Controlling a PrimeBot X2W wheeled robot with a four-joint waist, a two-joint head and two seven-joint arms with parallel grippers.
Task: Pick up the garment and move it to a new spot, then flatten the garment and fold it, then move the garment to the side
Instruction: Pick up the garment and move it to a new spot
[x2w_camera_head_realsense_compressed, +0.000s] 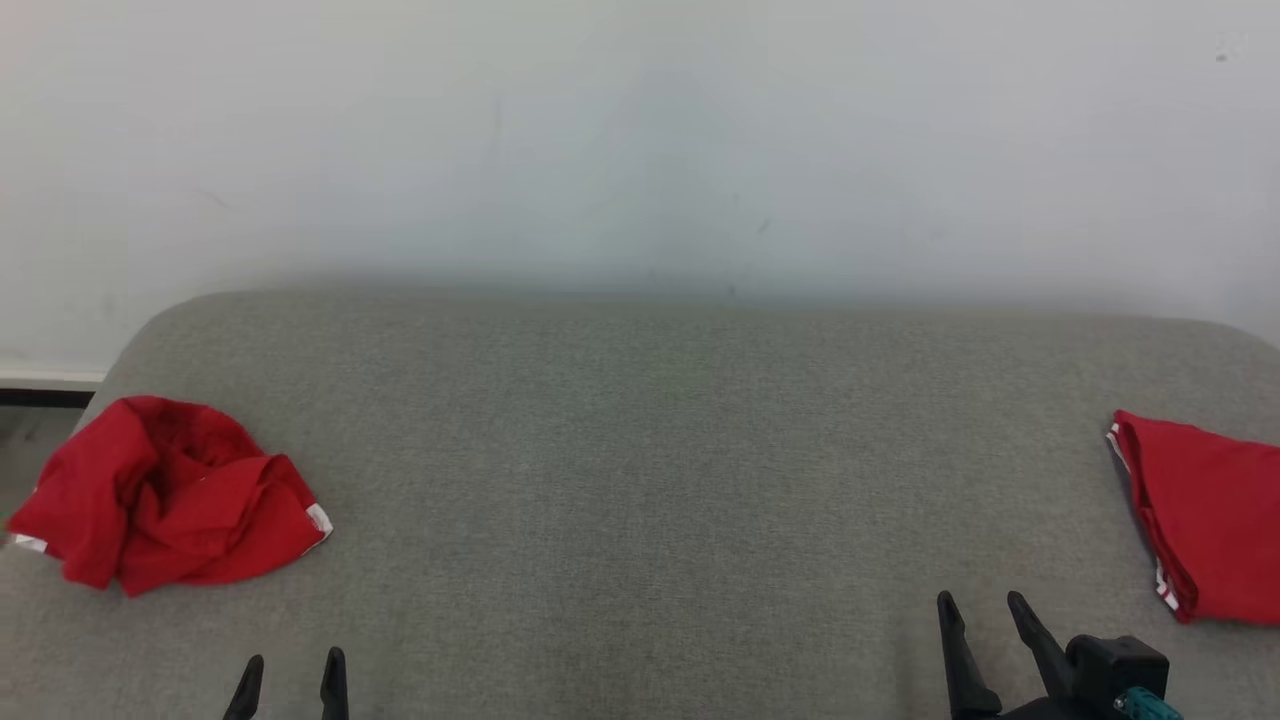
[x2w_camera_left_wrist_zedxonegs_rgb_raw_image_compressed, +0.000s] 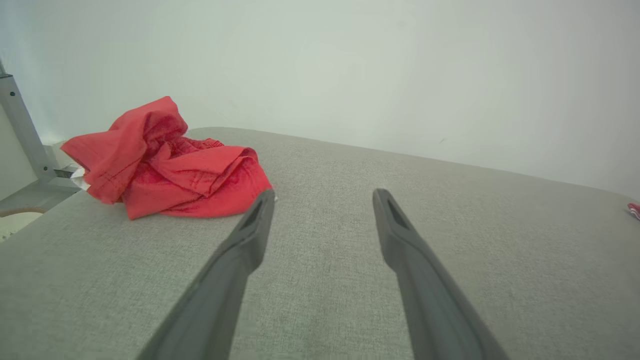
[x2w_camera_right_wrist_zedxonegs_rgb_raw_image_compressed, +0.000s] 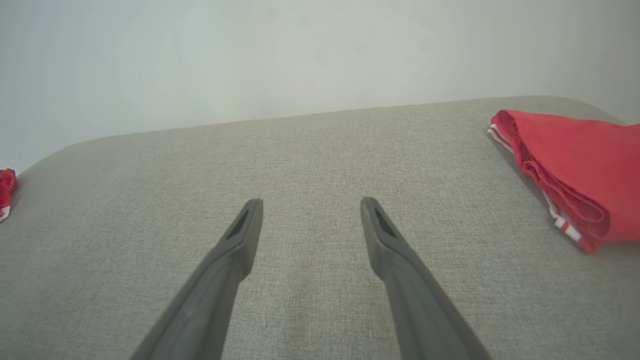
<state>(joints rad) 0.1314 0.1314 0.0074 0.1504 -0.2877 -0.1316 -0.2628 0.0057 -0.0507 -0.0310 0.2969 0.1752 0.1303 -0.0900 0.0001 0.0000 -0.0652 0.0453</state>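
The fingers of my left gripper (x2w_camera_left_wrist_zedxonegs_rgb_raw_image_compressed: 324, 192) are spread wide with nothing between them, and so are those of my right gripper (x2w_camera_right_wrist_zedxonegs_rgb_raw_image_compressed: 310, 201). Both pairs are poised low over the grey woven-fabric cushion (x2w_camera_head_realsense_compressed: 640, 450).

The crumpled red cloth garment (x2w_camera_left_wrist_zedxonegs_rgb_raw_image_compressed: 165, 160) lies in a heap ahead of my left fingers and off to their left, not touching them. I take this to be the piece I must lift. A folded red garment with a white-striped edge (x2w_camera_right_wrist_zedxonegs_rgb_raw_image_compressed: 565, 165) lies flat ahead of my right fingers and off to their right. It looks finished, so I should leave it alone.

The heap sits close to the cushion's left end. If I nudge it before my fingers close, it could slide over the edge. If I pinch only a top fold, the rest will trail and snag as I carry it. If I go in too deep, I may bite the upholstery along with the cloth.
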